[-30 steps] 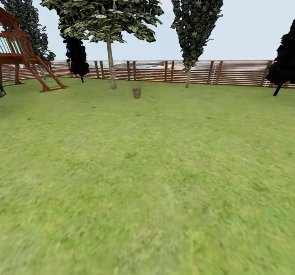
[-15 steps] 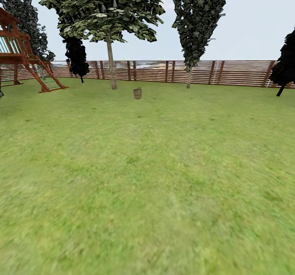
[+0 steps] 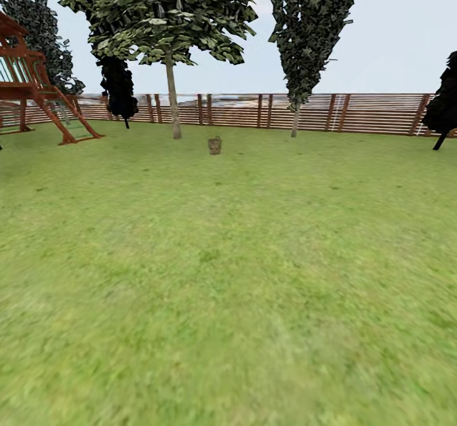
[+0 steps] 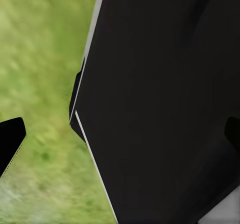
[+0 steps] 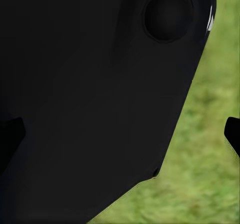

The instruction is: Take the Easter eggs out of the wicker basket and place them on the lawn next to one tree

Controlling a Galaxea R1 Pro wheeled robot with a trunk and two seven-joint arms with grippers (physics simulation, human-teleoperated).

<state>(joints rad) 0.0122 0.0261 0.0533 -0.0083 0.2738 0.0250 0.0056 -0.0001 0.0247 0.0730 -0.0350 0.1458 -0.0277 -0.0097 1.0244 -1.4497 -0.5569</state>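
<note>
Tools of both arms, tips dark at the wrist views' edges, spread indeterminable, nothing seen held; wicker basket stood far ahead of them on the lawn, near the pale-trunked tree, neither arm evidently nearer.

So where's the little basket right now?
In the head view, the wicker basket stands far off on the lawn, near the middle, just right of the pale-trunked tree and in front of the wooden fence.
</note>
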